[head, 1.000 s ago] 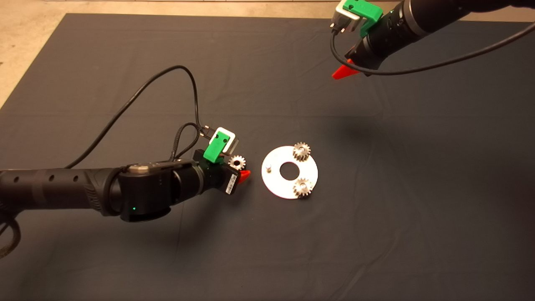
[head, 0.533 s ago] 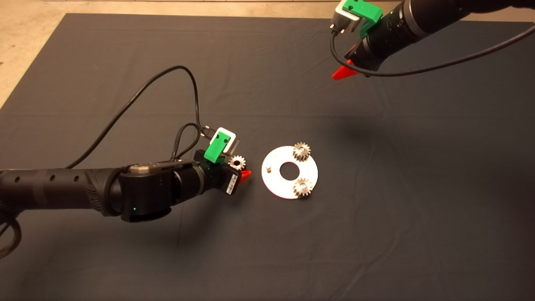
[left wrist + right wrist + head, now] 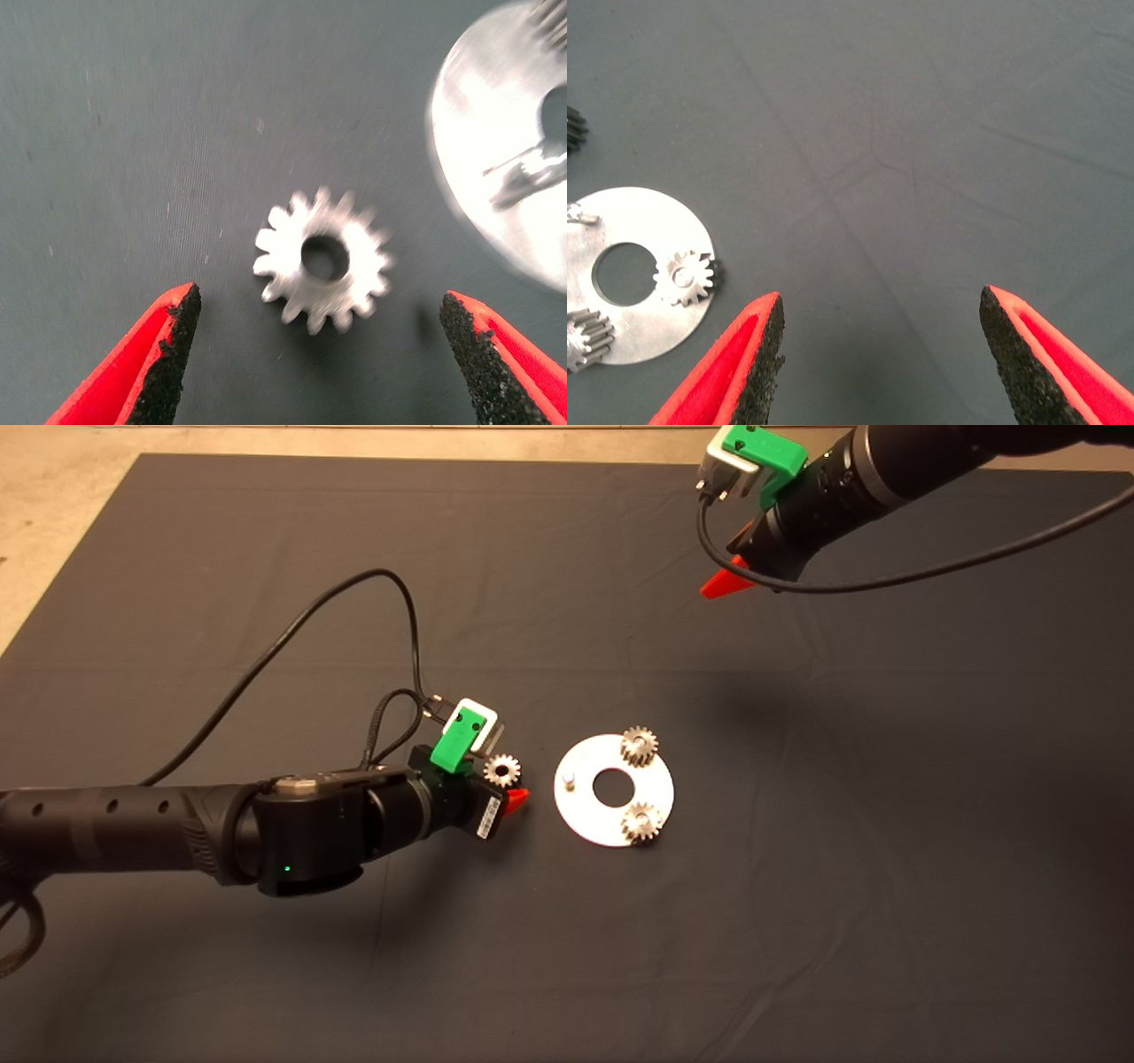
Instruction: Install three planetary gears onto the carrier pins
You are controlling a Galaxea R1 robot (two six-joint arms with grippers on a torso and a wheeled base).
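A flat silver disc (image 3: 589,815) lies mid-mat. Two planetary gears (image 3: 638,745) (image 3: 640,823) sit on its carrier pins. The third pin (image 3: 570,782) stands bare on the disc's left side. The third gear (image 3: 502,769) lies flat on the mat just left of the disc. My left gripper (image 3: 507,781) hovers over it, open. In the left wrist view the gear (image 3: 322,258) lies between the spread fingers (image 3: 168,345), with the disc (image 3: 483,124) beside it. My right gripper (image 3: 725,583) is open and empty, raised at the back right. Its wrist view shows the disc (image 3: 656,221).
The dark mat (image 3: 886,868) covers the table. The left arm's black cable (image 3: 292,624) loops over the mat's left part. Bare floor (image 3: 53,496) shows past the mat's far left corner.
My right gripper has stayed almost in place. The left gripper and the loose gear have stayed almost where they were.
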